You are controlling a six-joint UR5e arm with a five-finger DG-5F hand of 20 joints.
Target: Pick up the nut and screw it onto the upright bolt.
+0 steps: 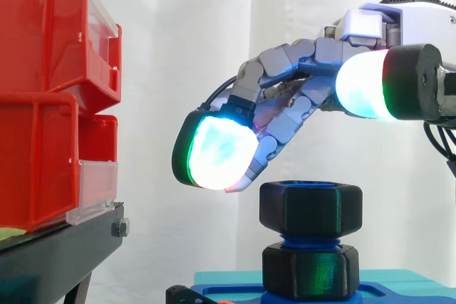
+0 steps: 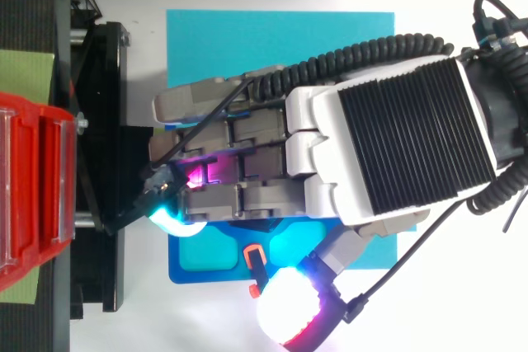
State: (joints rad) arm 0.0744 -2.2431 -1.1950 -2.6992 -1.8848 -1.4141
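Note:
A black hex nut [image 1: 310, 208] sits at the top of the upright blue bolt [image 1: 308, 236], above a second black hex piece [image 1: 310, 270] at the bolt's foot. The bolt stands on a blue fixture [image 1: 228, 291] that rests on a cyan mat [image 2: 280, 39]. My hand [image 1: 306, 83] hovers just above and left of the nut, clear of it. Its fingers are relaxed and slope down to the left, holding nothing. One glowing white-green fingertip pad [image 1: 217, 153] hangs beside the nut's upper left. From above, the hand [image 2: 388, 146] covers the bolt and nut.
Stacked red bins [image 1: 43, 105] stand on a black stand [image 1: 57, 254] at the left, close to the fingertips. In the top view the red bin [image 2: 33, 187] lies at the left edge. The blue fixture [image 2: 198, 257] shows below the fingers.

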